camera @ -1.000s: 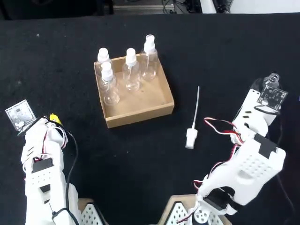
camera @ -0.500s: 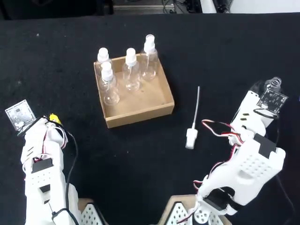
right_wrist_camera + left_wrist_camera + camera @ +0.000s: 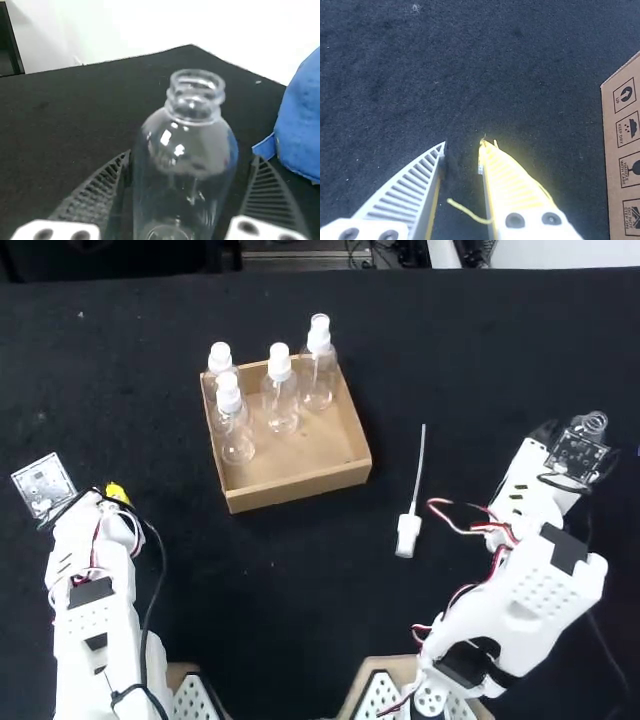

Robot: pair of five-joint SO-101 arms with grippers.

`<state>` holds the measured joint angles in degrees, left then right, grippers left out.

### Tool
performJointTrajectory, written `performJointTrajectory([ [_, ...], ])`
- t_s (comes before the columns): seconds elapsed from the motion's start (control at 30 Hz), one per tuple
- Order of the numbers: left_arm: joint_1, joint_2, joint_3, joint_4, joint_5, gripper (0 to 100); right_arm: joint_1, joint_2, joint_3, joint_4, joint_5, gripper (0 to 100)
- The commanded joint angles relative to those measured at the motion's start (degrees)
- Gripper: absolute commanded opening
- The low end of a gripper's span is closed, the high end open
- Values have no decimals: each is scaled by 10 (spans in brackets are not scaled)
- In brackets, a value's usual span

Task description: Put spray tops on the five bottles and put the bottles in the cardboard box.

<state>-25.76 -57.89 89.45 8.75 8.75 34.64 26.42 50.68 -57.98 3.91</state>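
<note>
Worktop (image 3: 150,350): black cloth, with both arms at the near edge.

Cardboard box (image 3: 300,486): open-topped, left of centre, turned slightly askew. We count four bottles inside, all upright, all clear, each capped in white.
- Bottle A (image 3: 218,362) stands in the far left corner.
- Bottle B (image 3: 234,428) stands just in front of it along the left wall. The two are so close that we cannot tell whether they touch.
- Bottle C (image 3: 280,398) stands mid-box, towards the far wall.
- Bottle D (image 3: 318,376) stands in the far right corner.

All four occupy the far half of the box.

Bottle E (image 3: 186,135): clear, neck open and uncapped. It sits between the fingers of the right claw (image 3: 191,157), which is clamped on its body. This is out at the right side of the worktop, well apart from the box. A blue thing (image 3: 300,110) lies just beside this claw.

The loose spray top (image 3: 407,533) lies flat on the cloth between the box and the right arm, touching neither. Its white head is nearest the arms and its dip tube points away from them.

Left claw (image 3: 462,146): one white finger and one yellow, tips a little apart with only cloth showing between them. It is over the cloth at the left side, apart from the box.
</note>
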Motion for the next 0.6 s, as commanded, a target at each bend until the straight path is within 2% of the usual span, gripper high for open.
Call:
performJointTrajectory([
  [0.0, 8, -9, -5, -13, -7, 95, -11, -15, -1, -9, 0, 304],
  [0.13, 8, -9, -6, -13, -7, 95, -9, -71, 30, -6, 0, 304],
  [0.33, 8, -9, -6, -13, -7, 95, -5, -243, 125, 13, 0, 304],
  [0.43, 8, -9, -6, -13, -7, 95, -6, -345, 156, 96, 0, 304],
  [0.57, 8, -9, -4, -13, -7, 95, 6, -488, 143, 276, 0, 304],
])
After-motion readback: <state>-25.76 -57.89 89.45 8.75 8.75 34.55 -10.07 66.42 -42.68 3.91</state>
